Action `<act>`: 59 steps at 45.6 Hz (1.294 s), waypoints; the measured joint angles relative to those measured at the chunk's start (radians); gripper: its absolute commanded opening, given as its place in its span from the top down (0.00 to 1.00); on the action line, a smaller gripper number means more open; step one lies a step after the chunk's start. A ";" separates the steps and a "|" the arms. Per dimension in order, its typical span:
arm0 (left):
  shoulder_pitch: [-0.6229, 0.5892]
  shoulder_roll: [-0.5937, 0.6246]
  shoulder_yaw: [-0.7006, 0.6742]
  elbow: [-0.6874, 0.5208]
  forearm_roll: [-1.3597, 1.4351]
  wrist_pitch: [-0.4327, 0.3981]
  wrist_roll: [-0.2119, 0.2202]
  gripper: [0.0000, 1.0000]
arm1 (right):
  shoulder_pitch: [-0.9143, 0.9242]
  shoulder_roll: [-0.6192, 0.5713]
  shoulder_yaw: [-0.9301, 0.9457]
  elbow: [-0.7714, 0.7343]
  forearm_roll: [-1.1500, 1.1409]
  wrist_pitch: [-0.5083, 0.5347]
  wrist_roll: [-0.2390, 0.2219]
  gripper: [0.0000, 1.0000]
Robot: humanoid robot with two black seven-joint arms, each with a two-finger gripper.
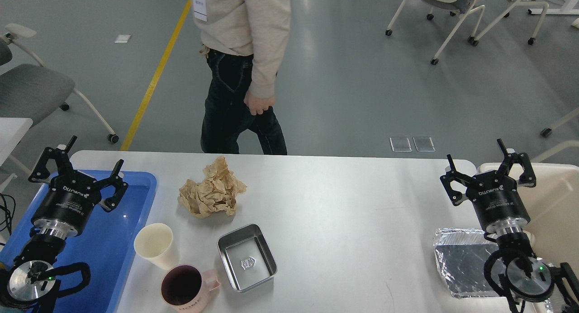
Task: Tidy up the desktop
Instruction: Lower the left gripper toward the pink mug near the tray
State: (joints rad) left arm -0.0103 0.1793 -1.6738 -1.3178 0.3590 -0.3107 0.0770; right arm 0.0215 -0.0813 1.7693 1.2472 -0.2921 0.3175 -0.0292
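Observation:
The white desktop (353, 213) carries a crumpled brown paper (211, 189), a cream paper cup (154, 245), a pink mug (185, 288), a metal box (246, 256) and a sheet of foil (461, 263) at the right. My left gripper (92, 157) hangs open over the blue tray (113, 240), holding nothing. Above the table's right end, my right gripper (475, 155) is open and empty too, just beyond the foil.
A cream bin (556, 200) stands off the right edge of the table. A person (242, 68) stands close behind the far edge. Office chairs (31, 87) are on the floor at the left and the back right.

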 measured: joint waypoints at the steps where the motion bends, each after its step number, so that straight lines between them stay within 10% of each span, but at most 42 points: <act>1: 0.000 0.000 0.000 0.000 0.000 0.000 0.000 0.03 | 0.000 0.000 0.000 0.000 0.000 0.000 0.000 0.00; 30: -0.027 0.102 0.037 -0.041 0.009 0.087 0.008 0.03 | -0.005 0.001 -0.001 0.001 -0.001 0.000 0.000 0.00; 44: -0.082 0.565 0.528 -0.207 0.017 0.290 0.006 0.03 | -0.006 0.003 -0.005 -0.004 -0.001 0.000 0.000 0.00; 59: -0.147 1.045 0.843 -0.345 0.032 0.279 0.001 0.03 | 0.000 0.006 -0.015 -0.010 -0.014 0.000 0.000 0.00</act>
State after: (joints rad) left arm -0.1576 1.2241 -0.8307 -1.6629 0.3905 -0.0313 0.0782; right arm 0.0211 -0.0758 1.7546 1.2372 -0.3058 0.3175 -0.0291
